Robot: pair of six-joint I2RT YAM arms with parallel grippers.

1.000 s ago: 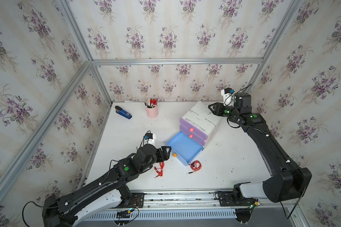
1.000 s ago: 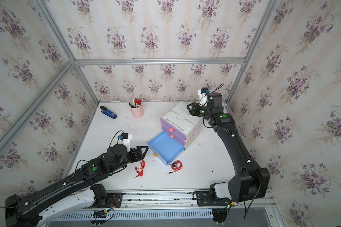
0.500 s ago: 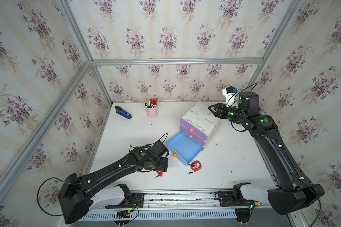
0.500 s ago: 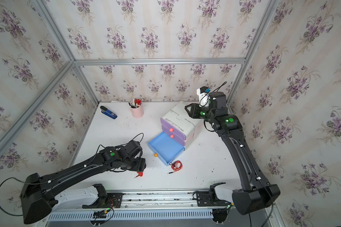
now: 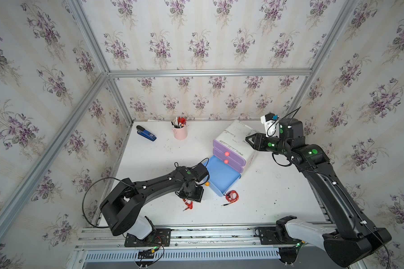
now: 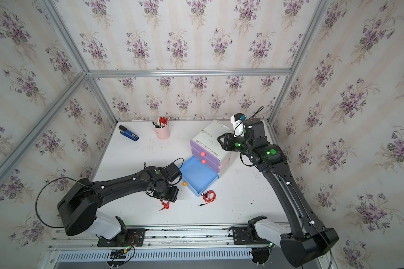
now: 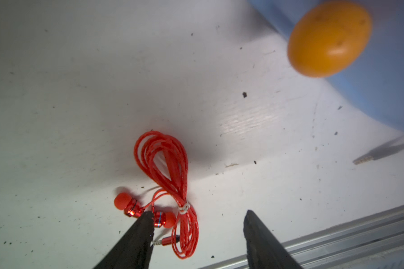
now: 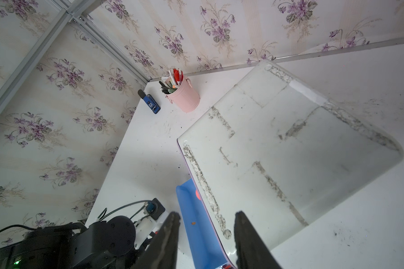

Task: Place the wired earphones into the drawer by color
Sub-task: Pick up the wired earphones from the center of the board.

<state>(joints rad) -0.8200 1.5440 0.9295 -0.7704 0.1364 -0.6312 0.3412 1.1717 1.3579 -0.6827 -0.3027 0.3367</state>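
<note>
Red earphones (image 7: 170, 177) lie on the worktop (image 7: 79, 93) between the half-open, empty jaws of the left gripper (image 7: 198, 212), so the pick-up step looks in hand: next squeeze, lift, and carry them to the blue drawer (image 5: 222, 179) at 2 o'clock; the right gripper (image 8: 207, 213) hangs half open, empty.

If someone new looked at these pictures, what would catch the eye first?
The blue drawer, pulled out of the small cabinet near the table's middle, stands out most. One red earphone bundle lies at its near corner; a second red bundle lies under the open left gripper. The right gripper hovers open over the cabinet's top.
</note>
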